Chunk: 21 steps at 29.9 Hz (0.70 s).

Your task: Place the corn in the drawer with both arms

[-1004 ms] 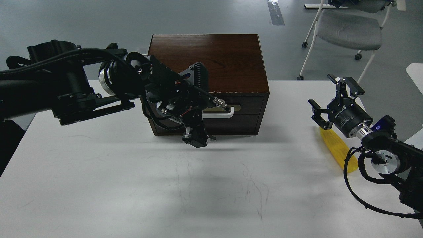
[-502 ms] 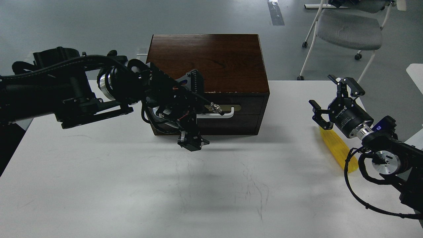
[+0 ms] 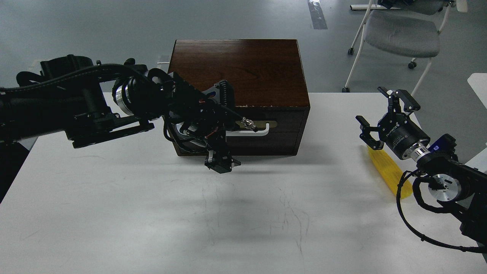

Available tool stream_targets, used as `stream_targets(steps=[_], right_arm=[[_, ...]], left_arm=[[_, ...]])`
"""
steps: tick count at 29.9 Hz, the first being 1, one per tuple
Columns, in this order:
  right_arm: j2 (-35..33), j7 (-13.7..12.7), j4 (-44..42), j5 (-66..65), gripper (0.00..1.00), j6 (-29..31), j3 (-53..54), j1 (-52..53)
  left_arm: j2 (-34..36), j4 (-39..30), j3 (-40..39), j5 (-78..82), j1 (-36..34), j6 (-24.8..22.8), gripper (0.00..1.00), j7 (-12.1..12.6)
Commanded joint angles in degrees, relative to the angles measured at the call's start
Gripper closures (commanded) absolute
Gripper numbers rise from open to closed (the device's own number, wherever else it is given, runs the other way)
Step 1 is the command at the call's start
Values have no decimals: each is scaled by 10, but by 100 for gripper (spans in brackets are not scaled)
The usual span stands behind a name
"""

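The corn [image 3: 388,171] lies on the white table [image 3: 152,213] at the far right, its near end showing beside my right wrist. My right gripper [image 3: 382,116] hangs just above the corn's far tip, fingers spread open and empty. The dark brown wooden box [image 3: 243,68] stands at the back middle. Its drawer [image 3: 285,118] is closed, with brass plate and white bar handle [image 3: 253,132] showing. My left gripper [image 3: 220,163] hangs low in front of the box's left half, covering part of the handle. It is dark, and its fingers cannot be told apart.
A grey wheeled chair [image 3: 399,32] stands on the floor behind the table's right side. A white object [image 3: 479,83] shows at the right edge. My left arm covers the box's left front corner.
My left arm has shifted a little to the left along the box front, baring more of the handle. The right gripper and corn have hardly moved.
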Motion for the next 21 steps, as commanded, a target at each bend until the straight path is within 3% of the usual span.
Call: stream_targets(steps=[1,21], right_arm=[[0,0,0,0,0,0,0,-1],[-1,0,0,0,0,0,0,-6]], left_arm=[[-1,5,3,0,0,0,2,0],[-7,0,33,0,3,0,2,0]])
